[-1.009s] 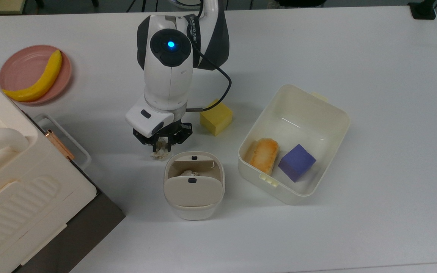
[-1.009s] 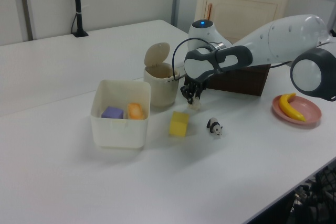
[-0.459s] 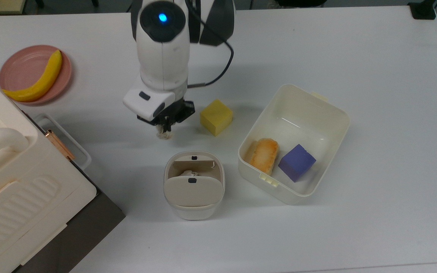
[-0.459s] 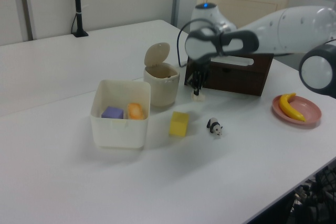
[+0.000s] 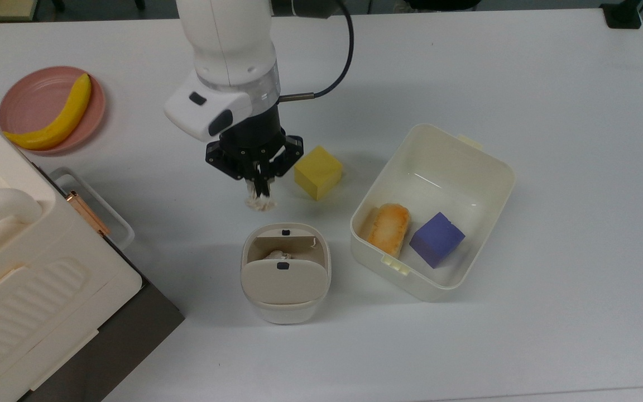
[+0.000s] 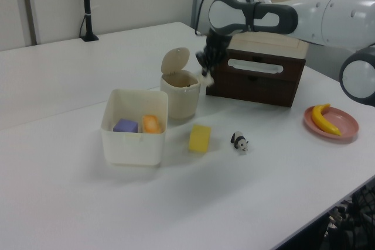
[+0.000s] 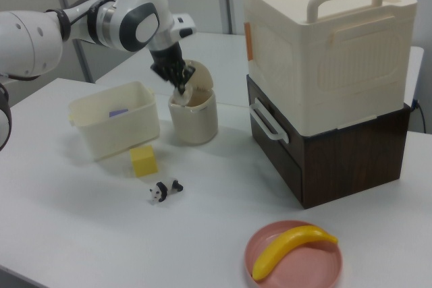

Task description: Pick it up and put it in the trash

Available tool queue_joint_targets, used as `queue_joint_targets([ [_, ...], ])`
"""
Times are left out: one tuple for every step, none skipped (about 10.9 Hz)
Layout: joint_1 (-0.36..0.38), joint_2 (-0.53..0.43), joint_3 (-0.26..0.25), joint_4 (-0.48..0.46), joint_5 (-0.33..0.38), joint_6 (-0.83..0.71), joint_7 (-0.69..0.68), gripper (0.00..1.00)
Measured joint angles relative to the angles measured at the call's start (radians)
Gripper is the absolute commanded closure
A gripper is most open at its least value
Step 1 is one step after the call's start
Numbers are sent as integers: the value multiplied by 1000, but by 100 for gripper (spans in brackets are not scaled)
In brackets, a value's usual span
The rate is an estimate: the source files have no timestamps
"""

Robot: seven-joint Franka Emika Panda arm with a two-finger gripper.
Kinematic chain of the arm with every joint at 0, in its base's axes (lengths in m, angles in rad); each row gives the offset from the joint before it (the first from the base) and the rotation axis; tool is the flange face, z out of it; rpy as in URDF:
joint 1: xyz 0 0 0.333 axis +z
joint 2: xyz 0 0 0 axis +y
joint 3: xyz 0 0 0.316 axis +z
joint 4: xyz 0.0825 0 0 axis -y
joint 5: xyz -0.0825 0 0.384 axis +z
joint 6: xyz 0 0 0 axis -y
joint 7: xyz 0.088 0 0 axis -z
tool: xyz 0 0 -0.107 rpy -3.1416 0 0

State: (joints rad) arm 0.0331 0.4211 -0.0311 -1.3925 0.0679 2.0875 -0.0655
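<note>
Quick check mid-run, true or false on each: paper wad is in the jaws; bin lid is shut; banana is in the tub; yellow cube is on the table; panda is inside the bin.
1. The paper wad is held in the gripper. True.
2. The bin lid is shut. False: it is swung up, the opening exposed.
3. The banana lies in the tub. False: it lies on the pink plate.
4. The yellow cube sits on the table. True.
5. The panda figurine is inside the bin. False: it stands on the table.

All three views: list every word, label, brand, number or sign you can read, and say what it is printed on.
No readable text stands on anything in these views.
The robot arm shows no legible lettering.
The trash bin carries small dark buttons, no writing.
The cream case, tub and yellow cube are plain.
</note>
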Motion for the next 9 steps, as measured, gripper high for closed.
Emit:
queue_joint_targets([
  [11, 5, 1, 1, 0, 110, 65, 93],
  [25, 21, 1, 0, 0, 198, 113, 52],
  [36, 46, 1, -1, -8, 266, 142, 4],
  [40, 70, 1, -1, -22, 305, 155, 0],
  [43, 89, 1, -1, -35, 321, 158, 0],
  [46, 98, 1, -1, -45, 323, 159, 0],
  [48, 102, 1, -1, -52, 323, 161, 0],
  [50, 102, 1, 0, -52, 323, 161, 0],
  [50, 96, 1, 0, -53, 315, 161, 0],
])
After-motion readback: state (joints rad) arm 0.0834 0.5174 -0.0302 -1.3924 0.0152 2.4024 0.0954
